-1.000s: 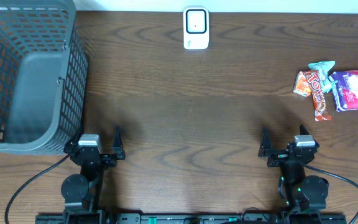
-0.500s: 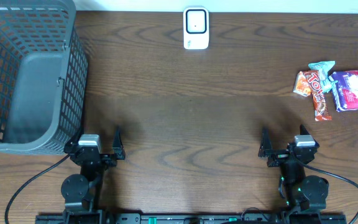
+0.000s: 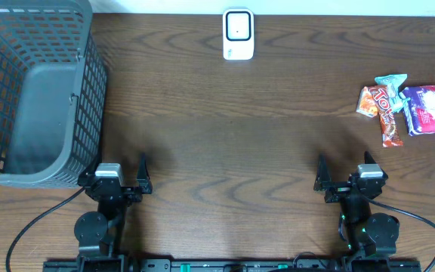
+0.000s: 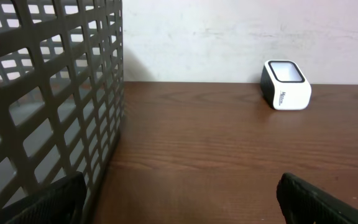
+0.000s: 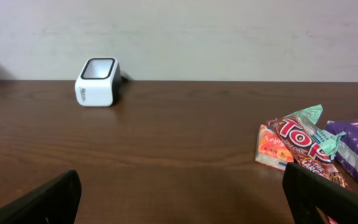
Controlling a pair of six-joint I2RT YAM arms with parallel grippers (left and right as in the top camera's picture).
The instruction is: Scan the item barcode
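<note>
A white barcode scanner [image 3: 239, 34] stands at the table's far edge, also in the left wrist view [image 4: 286, 84] and the right wrist view [image 5: 97, 81]. Snack items lie at the far right: a red bar [image 3: 387, 113], an orange pack [image 3: 366, 102], a teal packet [image 3: 391, 81] and a purple pack [image 3: 431, 109]. The right wrist view shows the red bar [image 5: 303, 140] and orange pack [image 5: 273, 147] ahead to the right. My left gripper [image 3: 114, 168] [image 4: 179, 199] and right gripper [image 3: 346, 166] [image 5: 185, 196] rest open at the near edge, both empty.
A tall grey mesh basket [image 3: 32, 91] fills the left side, close beside my left gripper, and its wall [image 4: 48, 93] takes up the left of that wrist view. A pale wall rises behind the table's far edge.
</note>
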